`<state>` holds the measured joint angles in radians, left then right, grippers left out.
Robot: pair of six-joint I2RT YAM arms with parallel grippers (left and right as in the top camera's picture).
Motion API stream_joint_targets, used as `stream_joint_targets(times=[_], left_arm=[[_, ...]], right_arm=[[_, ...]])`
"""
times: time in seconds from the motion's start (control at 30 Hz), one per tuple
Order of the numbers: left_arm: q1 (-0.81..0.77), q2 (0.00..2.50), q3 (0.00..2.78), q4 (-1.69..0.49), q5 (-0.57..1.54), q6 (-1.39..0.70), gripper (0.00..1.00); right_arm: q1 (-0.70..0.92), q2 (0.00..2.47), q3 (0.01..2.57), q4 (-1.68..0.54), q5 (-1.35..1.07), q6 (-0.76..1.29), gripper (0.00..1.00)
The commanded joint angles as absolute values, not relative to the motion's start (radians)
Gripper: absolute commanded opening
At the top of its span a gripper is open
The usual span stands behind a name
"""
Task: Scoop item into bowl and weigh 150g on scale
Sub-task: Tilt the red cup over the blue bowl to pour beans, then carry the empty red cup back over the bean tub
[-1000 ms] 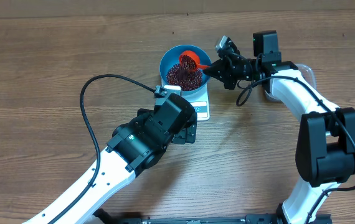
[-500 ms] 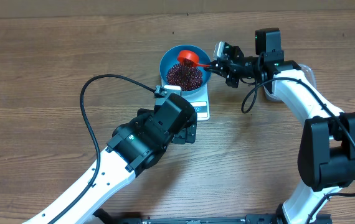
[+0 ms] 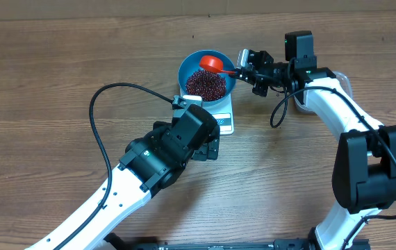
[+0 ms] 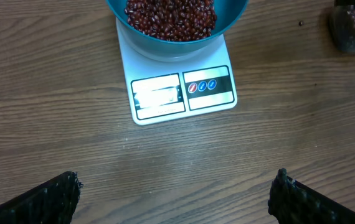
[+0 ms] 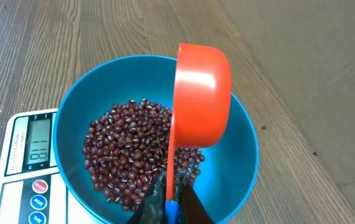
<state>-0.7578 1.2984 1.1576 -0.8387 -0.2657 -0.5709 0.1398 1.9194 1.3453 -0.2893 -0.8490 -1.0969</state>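
The right gripper (image 5: 171, 204) was clenched on the handle of the red scoop (image 5: 202, 93), which stood tipped on its side over the blue bowl (image 5: 243, 155). To do this pour well, it should probably tip slowly and let only a few beans fall at a time. The scoop should be over the middle of the bowl so none bounce out, and the pour should pause to check the number on the scale (image 4: 180, 93). That number was too blurry to read. The left gripper (image 4: 174, 186) hung wide open with nothing in it, over the table (image 4: 53, 124) just in front of the scale. The bowl sat on the scale and held a heap of dark red beans (image 5: 134, 149). A clear tub (image 4: 352, 28) off to the side held more beans.
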Motion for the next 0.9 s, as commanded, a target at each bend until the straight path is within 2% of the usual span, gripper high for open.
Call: stream_joint_targets(times=[0.0,0.53,0.87], left_arm=[[-0.760,1.302,1.161,-0.838,-0.276,-0.583,1.00],[-0.760,1.302,1.161,-0.838,-0.276,-0.583,1.00],[-0.760,1.302,1.161,-0.838,-0.276,-0.583,1.00]], right_arm=[[0.145,1.885,1.350,-0.289,-0.849,-1.102,0.04],[0.144,1.820,1.351,-0.276,-0.849,-1.096,0.04],[0.076,1.679,1.351,-0.285,-0.834,-0.767,0.04]])
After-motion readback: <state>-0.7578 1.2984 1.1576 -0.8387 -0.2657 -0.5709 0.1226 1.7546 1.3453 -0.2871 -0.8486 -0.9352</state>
